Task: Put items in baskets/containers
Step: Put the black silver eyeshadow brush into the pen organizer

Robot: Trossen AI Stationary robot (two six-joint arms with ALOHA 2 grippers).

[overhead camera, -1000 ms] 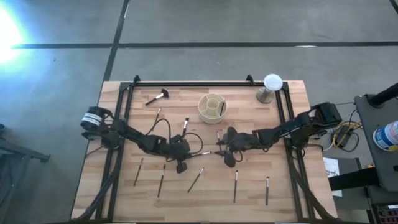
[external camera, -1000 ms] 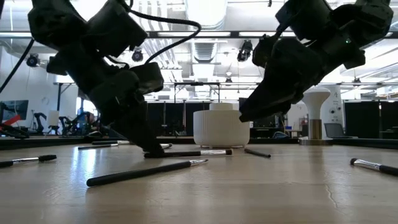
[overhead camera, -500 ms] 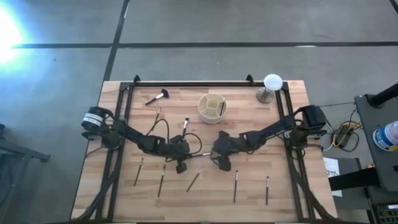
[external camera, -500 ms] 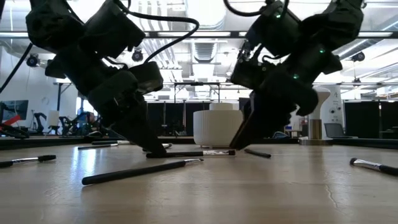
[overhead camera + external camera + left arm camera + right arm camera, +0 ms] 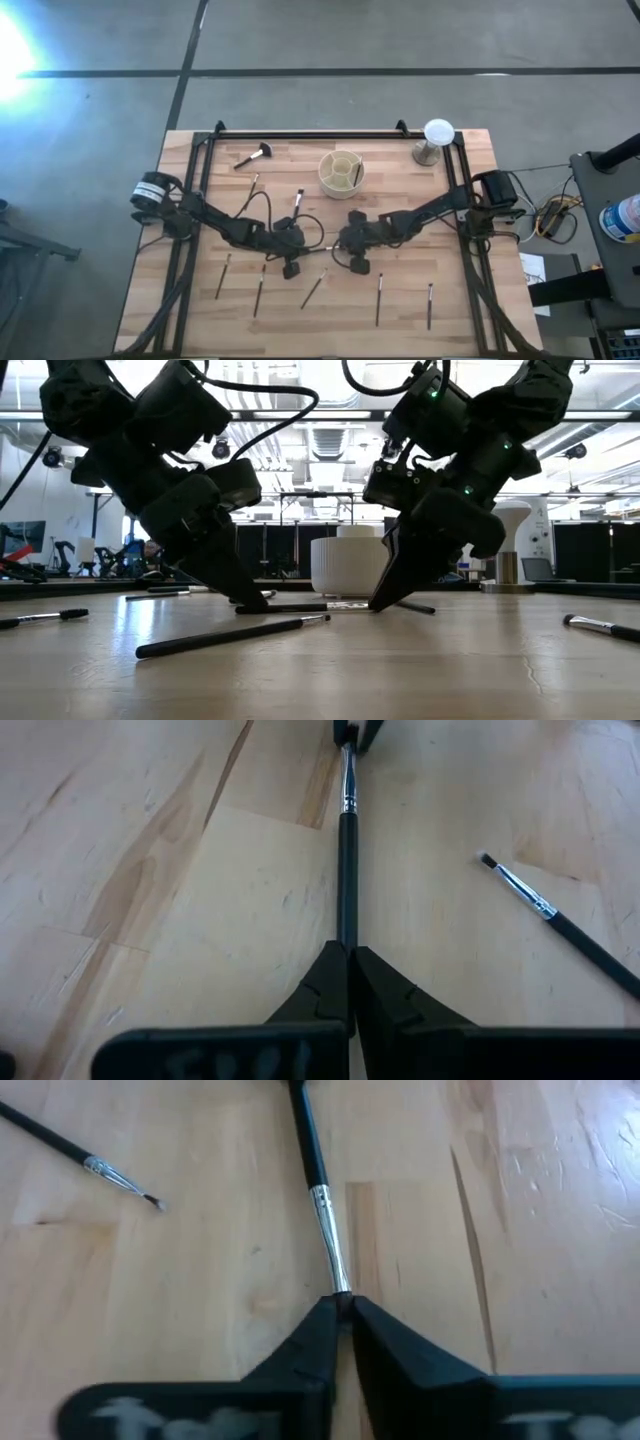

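Left wrist view showed one dark-handled brush (image 5: 347, 870) lying flat on the counter (image 5: 150, 920), its long axis running straight out from the left gripper (image 5: 349, 982), whose jaws were clamped together on the handle end; right wrist view showed the same brush (image 5: 318, 1190) from its other end, the right gripper (image 5: 340, 1320) with jaws closed on the bristle tip just past the metal ferrule; high view placed it mid-counter between the two arms, lying roughly left to right, each gripper at one end, neither nearer; the cream holder (image 5: 341, 173) stood beyond it toward the far edge, closer to the right arm, one brush already inside; judged from this, one gripper would have to release before the brush could be lifted and carried there; other brushes (image 5: 380, 298) lay scattered along the near side.
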